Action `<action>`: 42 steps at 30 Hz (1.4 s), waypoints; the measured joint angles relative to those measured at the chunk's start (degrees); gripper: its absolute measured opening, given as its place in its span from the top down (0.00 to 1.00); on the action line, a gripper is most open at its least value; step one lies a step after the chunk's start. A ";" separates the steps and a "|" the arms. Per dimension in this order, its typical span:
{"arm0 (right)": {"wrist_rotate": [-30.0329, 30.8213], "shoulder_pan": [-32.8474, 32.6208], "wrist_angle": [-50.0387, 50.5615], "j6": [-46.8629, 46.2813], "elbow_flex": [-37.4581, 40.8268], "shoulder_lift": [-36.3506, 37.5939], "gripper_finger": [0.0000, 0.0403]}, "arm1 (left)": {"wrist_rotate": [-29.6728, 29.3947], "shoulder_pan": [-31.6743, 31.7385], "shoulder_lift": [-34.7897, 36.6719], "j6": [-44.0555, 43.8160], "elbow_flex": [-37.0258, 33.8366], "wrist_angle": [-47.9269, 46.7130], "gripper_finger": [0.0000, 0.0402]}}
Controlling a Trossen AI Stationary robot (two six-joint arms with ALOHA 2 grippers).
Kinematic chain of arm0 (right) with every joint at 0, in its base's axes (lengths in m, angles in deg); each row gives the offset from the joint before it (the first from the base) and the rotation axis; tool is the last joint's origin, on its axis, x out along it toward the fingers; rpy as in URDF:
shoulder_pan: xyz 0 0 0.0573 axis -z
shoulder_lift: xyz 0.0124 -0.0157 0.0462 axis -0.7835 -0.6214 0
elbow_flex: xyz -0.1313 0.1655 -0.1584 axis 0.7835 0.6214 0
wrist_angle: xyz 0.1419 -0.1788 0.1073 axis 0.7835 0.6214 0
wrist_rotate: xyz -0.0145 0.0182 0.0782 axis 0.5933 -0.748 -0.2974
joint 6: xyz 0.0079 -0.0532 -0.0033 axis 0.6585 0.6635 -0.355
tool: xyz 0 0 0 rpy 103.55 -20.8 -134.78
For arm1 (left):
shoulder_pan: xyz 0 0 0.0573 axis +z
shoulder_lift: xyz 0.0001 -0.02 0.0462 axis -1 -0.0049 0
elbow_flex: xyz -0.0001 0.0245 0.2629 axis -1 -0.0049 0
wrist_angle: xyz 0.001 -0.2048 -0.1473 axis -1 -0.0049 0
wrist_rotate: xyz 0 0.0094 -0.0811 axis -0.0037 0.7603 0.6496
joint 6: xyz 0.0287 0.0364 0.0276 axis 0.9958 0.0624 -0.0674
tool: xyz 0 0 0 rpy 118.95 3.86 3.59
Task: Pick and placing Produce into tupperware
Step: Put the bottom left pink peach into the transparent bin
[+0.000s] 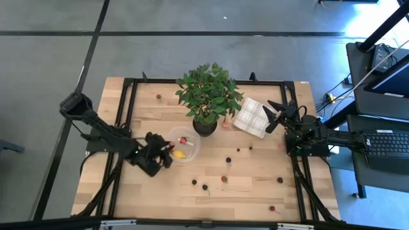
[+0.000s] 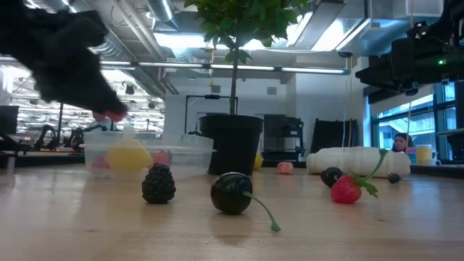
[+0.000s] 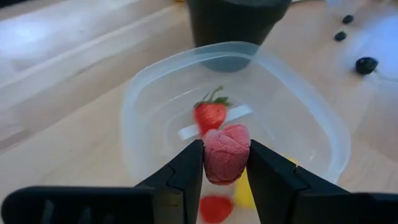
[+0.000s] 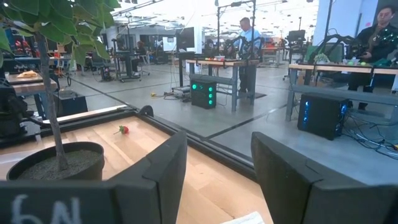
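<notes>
**Pink berry poised over the container**

Pink and bumpy, a raspberry-like berry (image 3: 226, 153) sits pinched between the dark fingers (image 3: 181, 176) of our left claw (image 1: 164, 151), which hangs at the near rim of the tupperware (image 1: 193, 149). We judge this the placing step: the berry is already above the container's mouth, so the next move calls only for parting the fingers so it drops in, then lifting clear without nudging the light plastic wall.

Inside the tupperware we see a glossy red strawberry (image 3: 210, 114) with a green leafy cap, a yellow lemon-like piece (image 1: 180, 153) and another red piece partly hidden below the fingers. The container is clear, thin and shallow, with rounded corners and a soft sheen; it stands on the pale wooden table (image 1: 147, 108) just beside the black pot of the leafy green plant (image 1: 209, 96).

More produce lies scattered over the table, well apart from the container: a knobbly blackberry (image 2: 158, 184), a smooth dark cherry (image 2: 231, 193) with a curved green stem, and a second strawberry (image 2: 346, 189). A folded white checked cloth (image 1: 250, 117) lies on the plant's other side.

Our right claw (image 1: 277, 114) waits near the far right corner of the table, fingers spread wide with nothing between them.
</notes>
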 joint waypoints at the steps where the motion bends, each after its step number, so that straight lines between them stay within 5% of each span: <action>1: -0.02 0.00 -0.05 0.02 0.00 0.02 0.55 | 1.67 1.55 0.00 2.48 0.00 2.34 0.72; 6: 0.00 0.00 -0.02 0.02 0.00 0.00 0.55 | 12.61 8.78 0.00 11.39 0.00 9.99 0.72; 20: -0.01 0.01 -0.02 0.95 0.00 0.02 0.55 | 33.30 22.74 0.00 14.23 0.08 10.33 0.75; 27: -0.01 0.01 0.00 1.57 0.00 0.02 0.55 | 35.78 24.67 0.00 17.90 6.20 0.80 0.84; 42: -0.02 0.00 -0.02 1.57 0.00 0.01 0.55 | 41.92 26.27 -1.62 15.56 14.88 -14.68 0.83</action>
